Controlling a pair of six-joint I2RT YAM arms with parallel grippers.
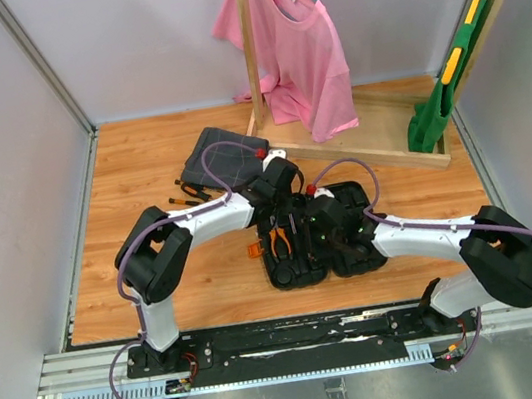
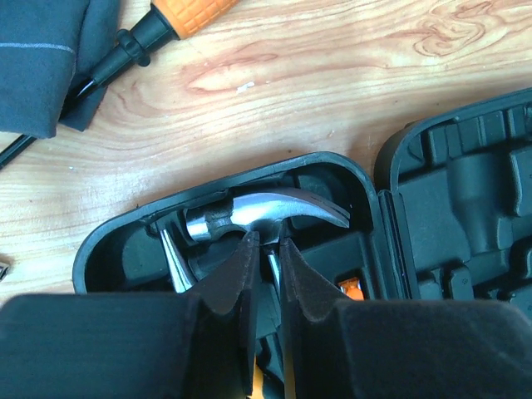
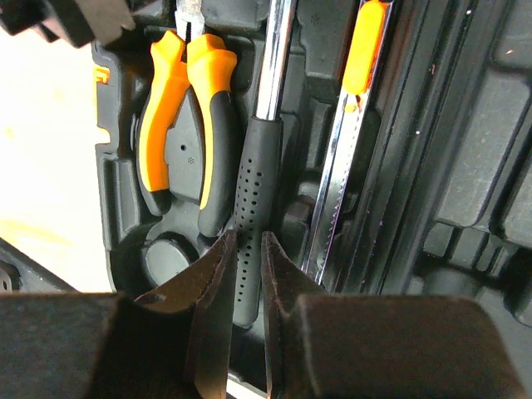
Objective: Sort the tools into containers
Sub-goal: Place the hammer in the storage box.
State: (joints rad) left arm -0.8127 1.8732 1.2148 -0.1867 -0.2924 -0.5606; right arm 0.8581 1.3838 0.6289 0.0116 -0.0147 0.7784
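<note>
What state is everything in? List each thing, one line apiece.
case: open, both halves flat.
hammer: lying in the case.
pliers: closed, in their slot.
screwdrivers: loose, outside the case.
left hand: nearly shut astride the hammer's neck, grip unclear.
right hand: nearly shut at the hammer's handle.
shirt: hanging up.

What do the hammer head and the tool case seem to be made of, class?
The hammer head looks like polished steel: bright, mirror-like highlights. The tool case is probably moulded matte black plastic: shaped recesses, rounded rim.
</note>
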